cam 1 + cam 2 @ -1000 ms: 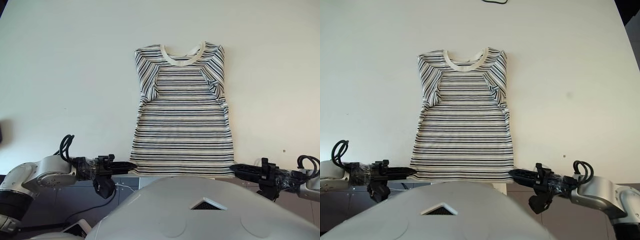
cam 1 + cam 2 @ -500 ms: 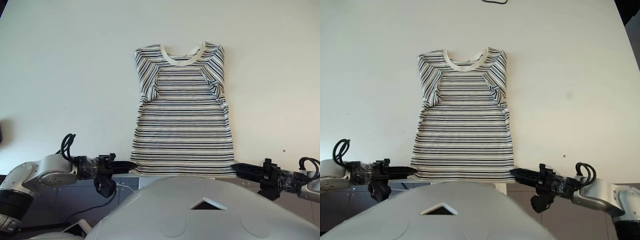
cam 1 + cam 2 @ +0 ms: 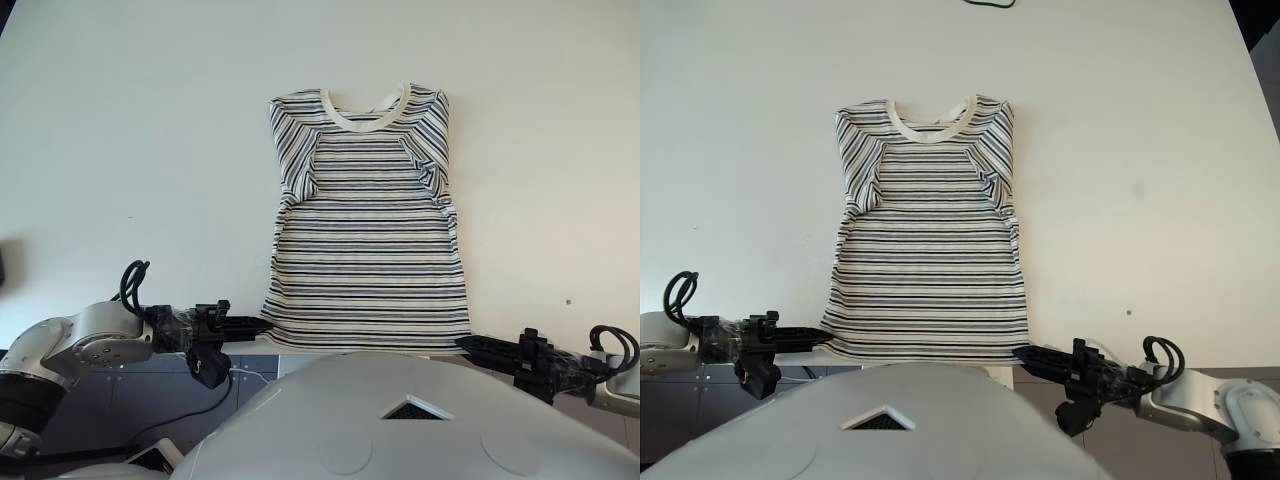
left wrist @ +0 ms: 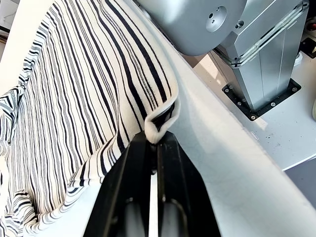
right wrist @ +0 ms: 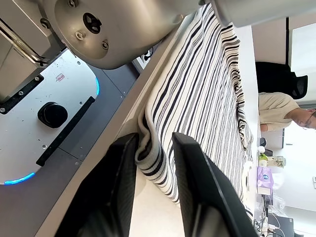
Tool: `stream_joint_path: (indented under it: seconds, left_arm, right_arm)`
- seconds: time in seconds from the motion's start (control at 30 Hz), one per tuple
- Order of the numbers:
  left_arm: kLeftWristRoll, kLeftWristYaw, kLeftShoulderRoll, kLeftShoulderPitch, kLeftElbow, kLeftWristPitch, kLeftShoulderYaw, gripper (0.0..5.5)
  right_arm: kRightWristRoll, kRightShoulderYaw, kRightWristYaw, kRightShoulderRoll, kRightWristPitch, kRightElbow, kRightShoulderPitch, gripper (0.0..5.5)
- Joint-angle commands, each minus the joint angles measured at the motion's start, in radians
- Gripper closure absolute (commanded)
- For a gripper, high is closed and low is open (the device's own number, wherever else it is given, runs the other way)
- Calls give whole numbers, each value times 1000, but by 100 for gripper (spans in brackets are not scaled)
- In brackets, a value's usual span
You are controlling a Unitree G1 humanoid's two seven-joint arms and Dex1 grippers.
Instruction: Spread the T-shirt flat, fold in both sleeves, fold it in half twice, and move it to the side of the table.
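I've got the T-shirt (image 3: 365, 240) lying flat in the middle of the white bench (image 3: 130, 150), collar at the far end and hem right along the near edge. Both sleeves are already folded in over the chest, so the outline is a plain upright rectangle, a little rumpled at the armpits.

Left side: my left jaws sit at the near-left hem corner, level with the bench edge. From the wrist camera the two black fingers (image 4: 136, 168) are pressed nearly together, and a small fold of the cream hem (image 4: 160, 121) is pinched between their tips. That corner puckers up off the bench.

Right side: my right jaws are at the near-right hem corner, just below the bench edge. Here the fingers (image 5: 190, 163) stand apart with a narrow gap, and the striped corner bunches into that gap. I can't say it is squeezed; the cloth looks loose between them.

A dark speck (image 3: 568, 300) sits on the bench right of the shirt, and a black cable (image 3: 988, 3) loops at the far edge.
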Motion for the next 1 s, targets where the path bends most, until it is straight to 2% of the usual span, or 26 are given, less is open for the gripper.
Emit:
stream_joint_path:
  seconds: [0.03,0.3,0.5,0.63,0.8,0.93,1.0]
  left_arm:
    - [20,-22,18,4,3,30,-1,540]
    - [8,-28,16,1,-10,40,-3,540]
    - [-4,-26,1,11,-27,53,-5,540]
    - [-12,-23,-4,22,-33,69,-6,540]
    - [-239,-74,75,113,-139,183,-12,540]
    - [-534,-145,235,257,-274,313,58,540]
    - [-654,-165,278,331,-345,371,112,540]
  right_arm:
    - [-19,12,30,-34,34,16,-4,425]
    - [76,32,61,-46,67,32,-35,425]
    - [119,43,90,-54,59,22,-42,526]
    - [159,48,111,-70,59,41,-50,534]
    - [386,42,198,-128,110,-20,-28,534]
    - [658,-54,323,-236,206,-153,132,534]
    - [797,-119,397,-277,263,-220,208,534]
